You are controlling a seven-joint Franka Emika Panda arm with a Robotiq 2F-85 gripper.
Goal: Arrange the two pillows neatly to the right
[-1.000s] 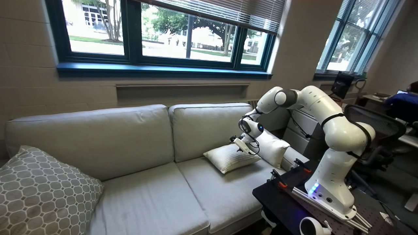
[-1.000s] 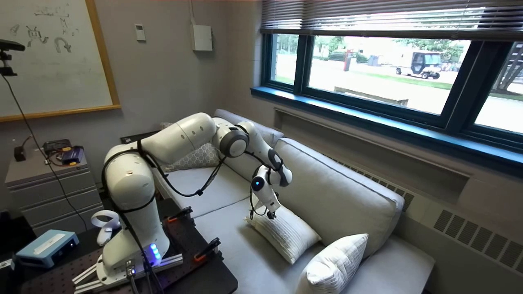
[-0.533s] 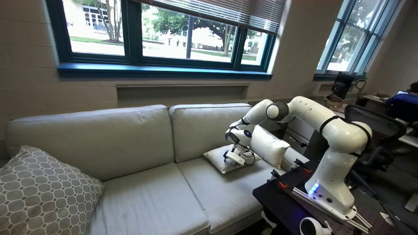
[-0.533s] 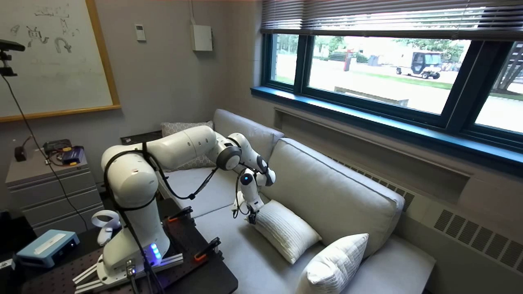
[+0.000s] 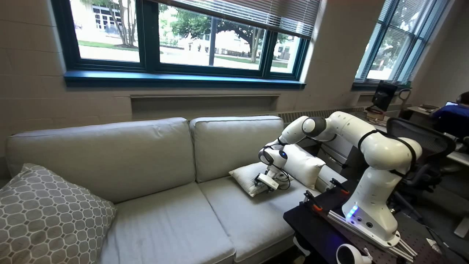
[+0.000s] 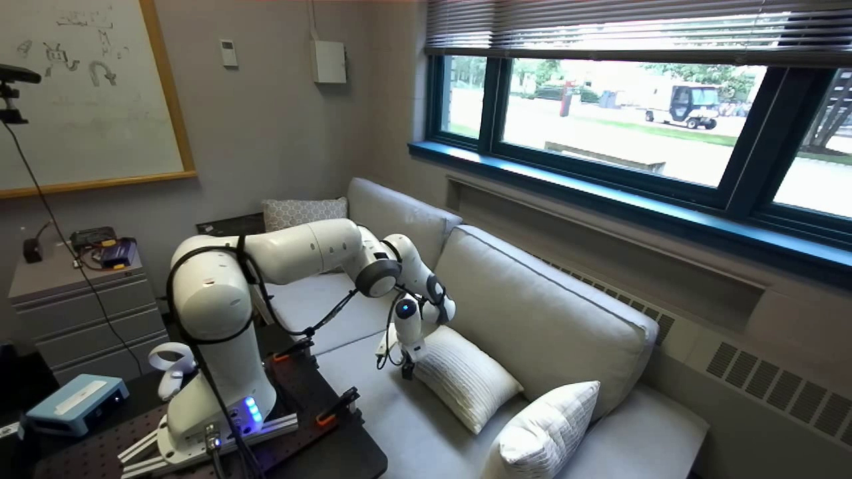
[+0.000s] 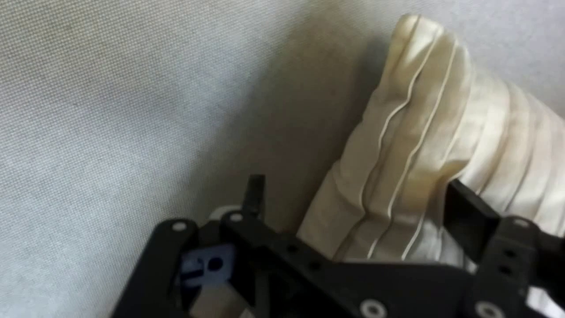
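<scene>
Cream pleated throw pillow (image 7: 521, 145), wrist view: on the seat cushion (image 7: 110, 132), its edge btwn the fingers of the gripper (image 7: 355, 194). Jaws spread wide, no hold on anything; one finger (image 7: 470, 221) meets the pleats at a crease, the other is past the edge, over seat fabric.

In an exterior view, pleated pillow is nr the backrest (image 5: 234, 146), partly hidden by the gripper. Second cream throw pillow (image 5: 302, 165) just beside it, tilted vs. the armrest (image 5: 331, 175). Gray-&-white lattice cushion (image 5: 55, 216) well apart, opp. end of sofa (image 5: 165, 220). White Panda arm (image 5: 361, 117) mounted on black table (image 5: 306, 223).

In an exterior view, gripper is low at pleated pillow's edge, hiding part of it. Second pillow cut off by frame bottom; strip of seat shows btwn the two. On table nr arm base: blue box (image 6: 76, 402), white VR controller (image 6: 171, 382). Whiteboard (image 6: 80, 133) & filing cabinet (image 6: 93, 313) in bkgd.
</scene>
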